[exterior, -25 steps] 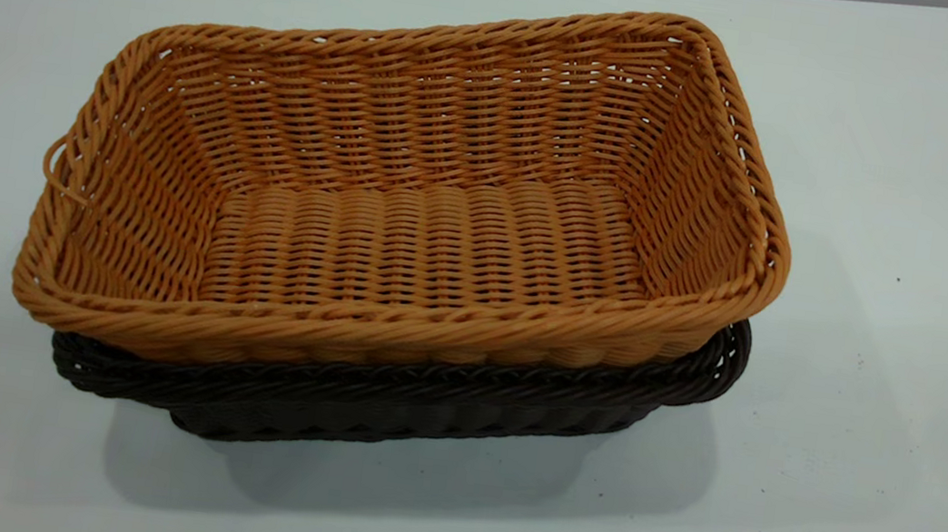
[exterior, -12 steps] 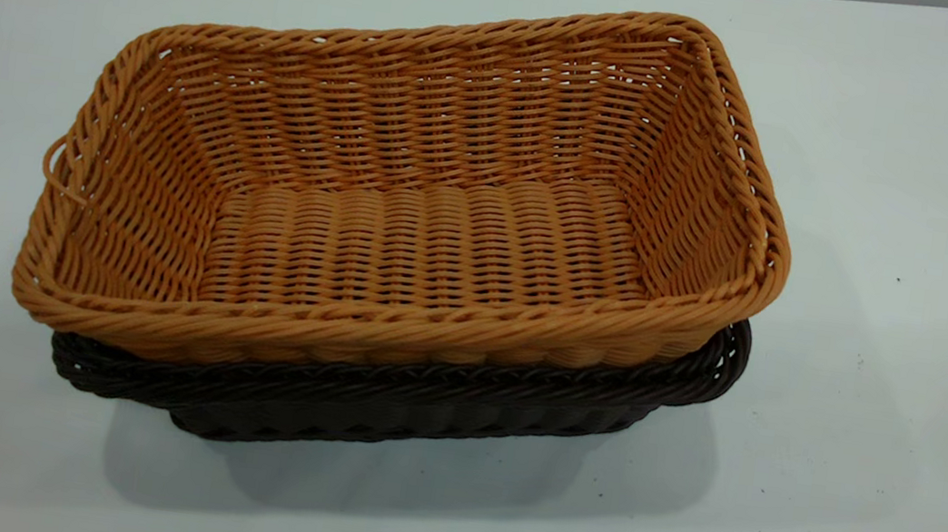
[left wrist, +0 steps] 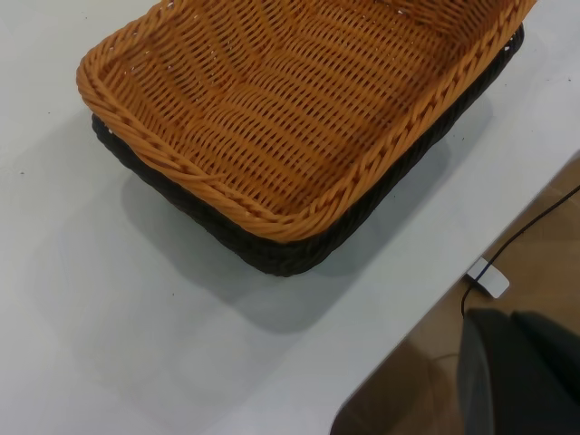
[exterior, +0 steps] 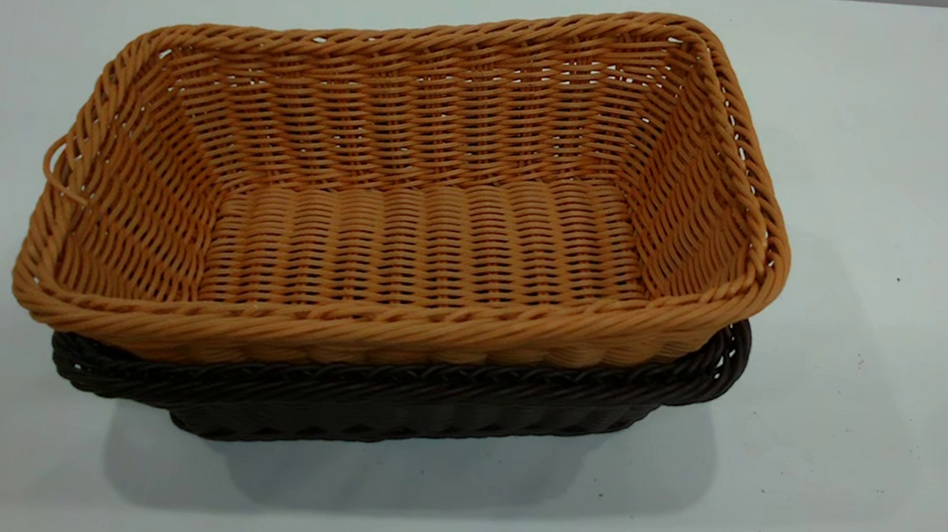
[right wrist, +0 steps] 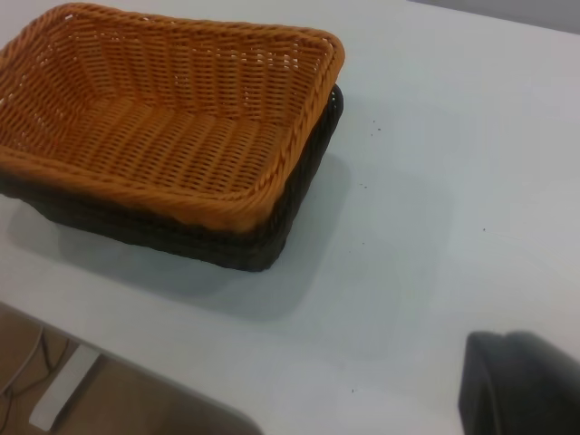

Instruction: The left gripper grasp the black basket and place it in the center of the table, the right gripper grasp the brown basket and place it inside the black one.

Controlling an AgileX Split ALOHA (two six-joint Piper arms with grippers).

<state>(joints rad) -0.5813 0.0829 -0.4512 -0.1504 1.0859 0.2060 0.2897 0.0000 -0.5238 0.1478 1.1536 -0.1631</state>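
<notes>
The rectangular orange-tan woven wicker brown basket [exterior: 409, 203] sits nested inside the dark woven wicker black basket [exterior: 419, 405] on the pale grey-white table [exterior: 901, 222]. Neither pincer shows in the exterior view. Only a blurred black bulk appears at each wrist view's edge, so I cannot tell how they stand.

Bright even overhead light, soft shadow under the black basket [exterior: 382, 405] on the table [exterior: 901, 222], wrist views slightly soft.
</notes>
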